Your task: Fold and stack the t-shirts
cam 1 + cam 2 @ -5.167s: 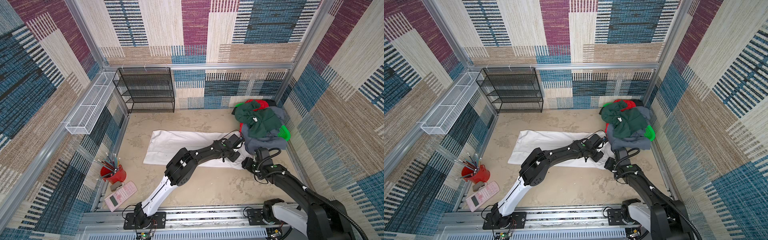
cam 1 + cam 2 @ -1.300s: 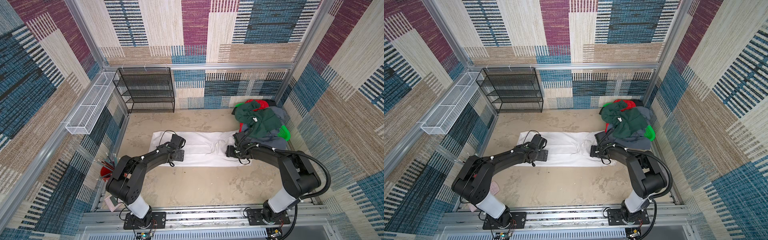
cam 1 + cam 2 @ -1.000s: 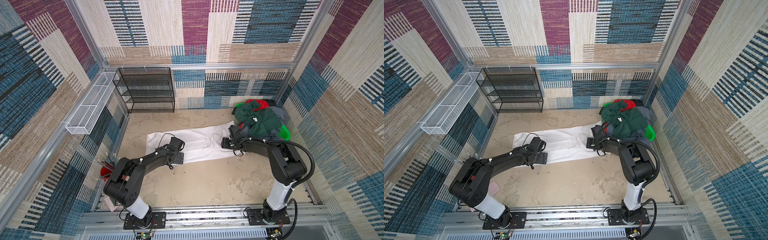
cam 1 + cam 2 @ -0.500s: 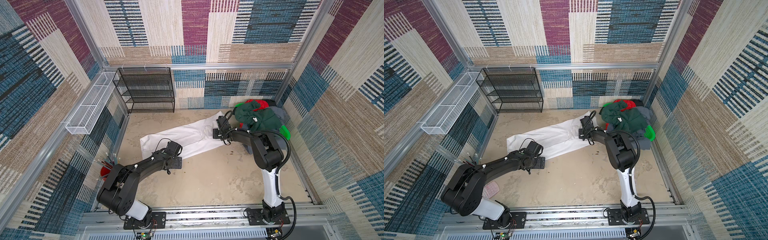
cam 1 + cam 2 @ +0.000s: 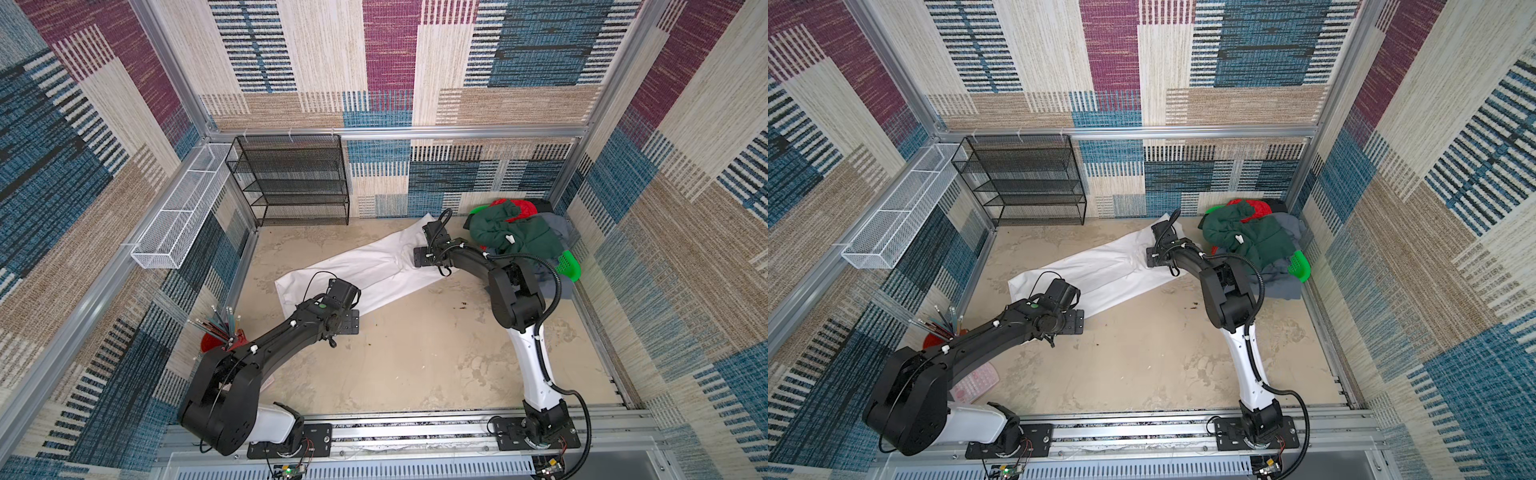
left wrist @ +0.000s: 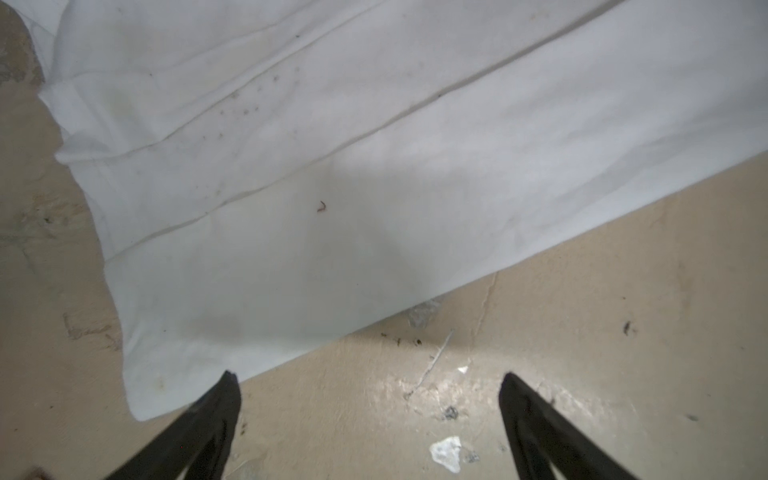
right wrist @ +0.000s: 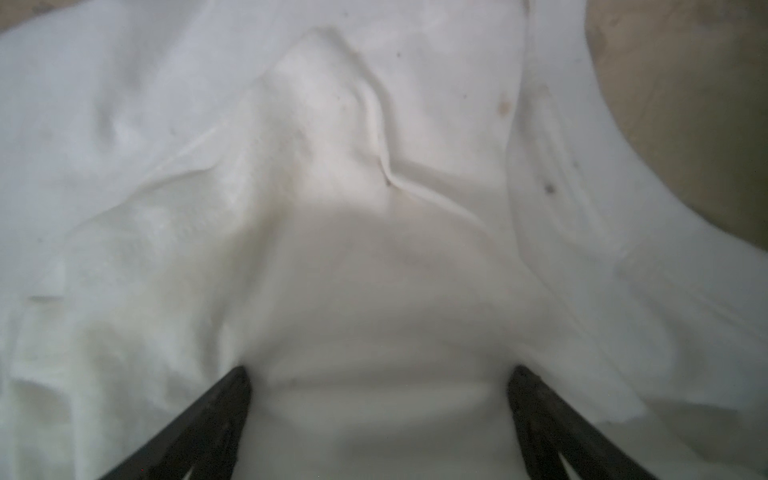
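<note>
The white t-shirt [image 5: 365, 270] is laid flat on the bench [image 5: 415, 353], its long axis running from lower left to upper right in both top views. The left gripper [image 6: 370, 380], jaws apart, is positioned just off its lower-left end. The right gripper [image 7: 378, 374], jaws apart, is positioned over its upper-right end.

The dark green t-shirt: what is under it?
A grey-blue t-shirt, a red t-shirt and a green basket's rim show beneath the dark green t-shirt; the basket's inside is covered.

green basket [image 5: 568, 266] buried under t-shirts [image 5: 521, 241], calculator [image 5: 974, 384] half-hidden
</note>
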